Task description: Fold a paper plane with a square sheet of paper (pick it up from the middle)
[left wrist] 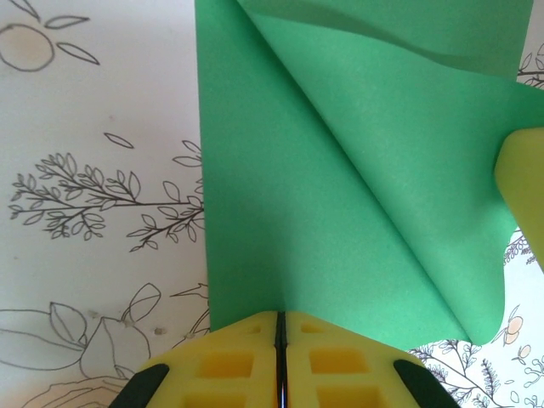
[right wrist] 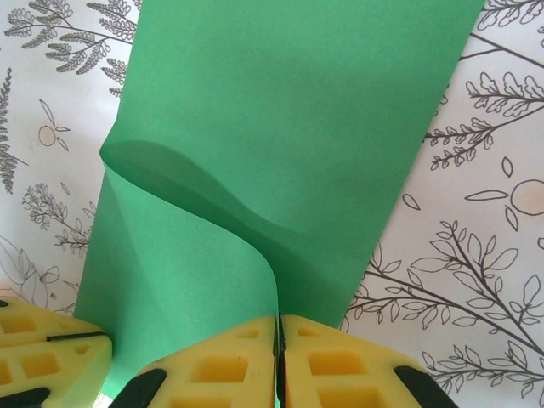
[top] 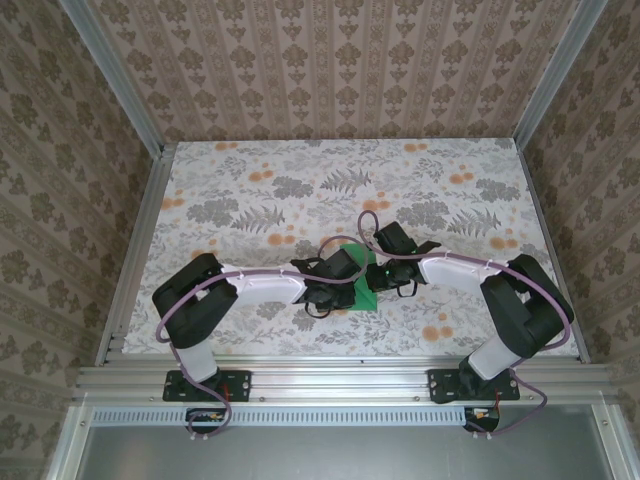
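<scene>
**Colleague:** Where does your top feed look from?

**Me:** It's high above and behind the arm bases, tilted down at the floral tabletop. The whole table and both arms fit in it, so that's my far view.

**Colleague:** And the wrist feeds?

**Me:** Each rides its own arm and looks along the fingers, very close to the surface. The left gripper sits at the bottom edge of the left feed. The right gripper sits the same way in the right feed.

**Colleague:** What do they share?

**Me:** All three take in the sheet of paper. The wrist cameras come at it from opposite sides. I can see the other gripper's yellow pad at the left feed's right edge, and in the right feed's bottom-left corner.
</scene>
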Controlling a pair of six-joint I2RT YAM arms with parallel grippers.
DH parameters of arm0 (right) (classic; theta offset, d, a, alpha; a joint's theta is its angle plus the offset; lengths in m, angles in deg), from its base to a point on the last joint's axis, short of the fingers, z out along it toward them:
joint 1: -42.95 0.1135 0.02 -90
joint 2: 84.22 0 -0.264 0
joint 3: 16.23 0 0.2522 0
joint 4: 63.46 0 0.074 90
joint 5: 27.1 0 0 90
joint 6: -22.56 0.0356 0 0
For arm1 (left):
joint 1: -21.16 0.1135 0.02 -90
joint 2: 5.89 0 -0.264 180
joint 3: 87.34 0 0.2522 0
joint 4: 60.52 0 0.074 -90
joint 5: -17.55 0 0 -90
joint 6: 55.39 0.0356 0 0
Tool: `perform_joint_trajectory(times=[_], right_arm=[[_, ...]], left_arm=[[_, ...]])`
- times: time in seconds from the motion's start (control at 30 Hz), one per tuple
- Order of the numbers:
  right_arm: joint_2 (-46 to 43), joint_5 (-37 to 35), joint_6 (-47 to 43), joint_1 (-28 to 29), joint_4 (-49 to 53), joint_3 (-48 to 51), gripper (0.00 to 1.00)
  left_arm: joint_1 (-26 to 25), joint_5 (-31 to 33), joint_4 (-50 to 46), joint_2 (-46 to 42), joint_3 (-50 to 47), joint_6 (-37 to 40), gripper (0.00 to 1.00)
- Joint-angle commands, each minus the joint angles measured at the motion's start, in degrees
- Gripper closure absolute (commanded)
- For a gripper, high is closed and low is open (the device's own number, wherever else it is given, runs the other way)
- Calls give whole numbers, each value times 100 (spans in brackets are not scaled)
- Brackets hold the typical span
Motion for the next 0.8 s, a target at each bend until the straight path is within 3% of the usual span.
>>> perform_joint_trajectory(times=[0.0, 0.77], right_arm=[[118, -155, 62, -37, -22, 66, 89], [420, 116, -248, -110, 111, -240, 88]], left_arm=[[-81, 109, -458, 164, 81, 148, 90], [-79, 175, -694, 248, 122, 197, 90]])
